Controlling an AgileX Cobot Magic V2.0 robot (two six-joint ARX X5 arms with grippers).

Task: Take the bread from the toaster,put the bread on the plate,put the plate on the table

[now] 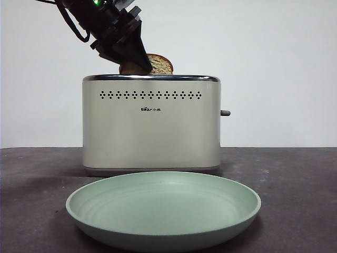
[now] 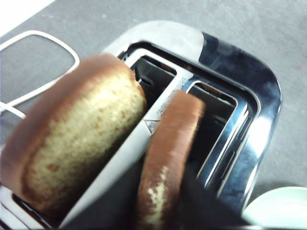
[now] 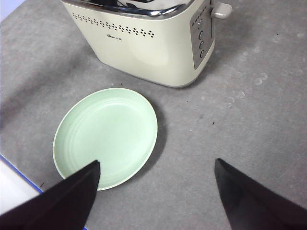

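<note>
The bread (image 2: 168, 163) is gripped by the left tool (image 1: 138, 62) in the cream toaster (image 1: 151, 126), not yet lifted out, while the empty plate (image 1: 163, 211) waits on the counter (image 3: 259, 96) under the wide-open right tool (image 3: 156, 191).

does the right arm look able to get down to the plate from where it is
Probably yes. The right gripper hangs open above the table with the mint-green plate bare below it; the toaster stands behind, and the left gripper is up at the bread.
</note>
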